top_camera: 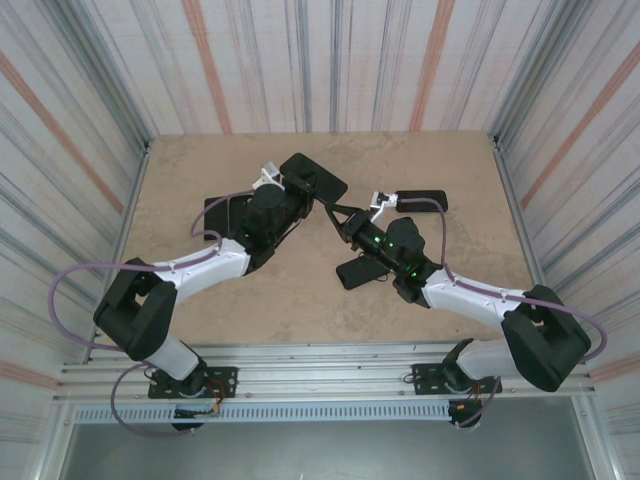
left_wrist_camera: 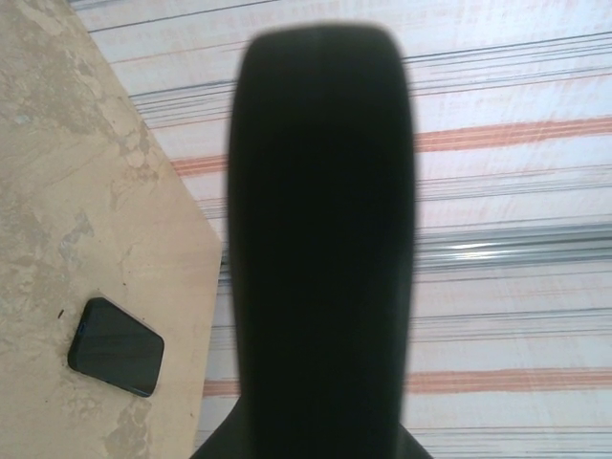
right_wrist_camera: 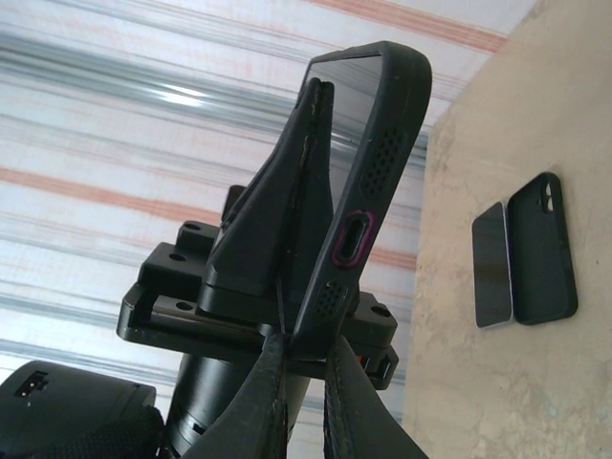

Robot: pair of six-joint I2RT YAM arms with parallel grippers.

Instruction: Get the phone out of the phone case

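Left tool (top_camera: pixel 298 188) tight on the raised phone (right_wrist_camera: pixel 349 76), right tool (right_wrist_camera: pixel 306 346) tight on the phone case (right_wrist_camera: pixel 382 172) rim

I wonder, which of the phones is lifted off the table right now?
The cased phone in the left gripper, mid-scene: it is up in the air, while the other phones lie flat on the table.

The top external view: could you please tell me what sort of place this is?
Probably a purpose-built robot test cell: a tan table walled in by striped panels, left arm and right arm bolted to a metal rail, and a spare phone and empty case laid out.
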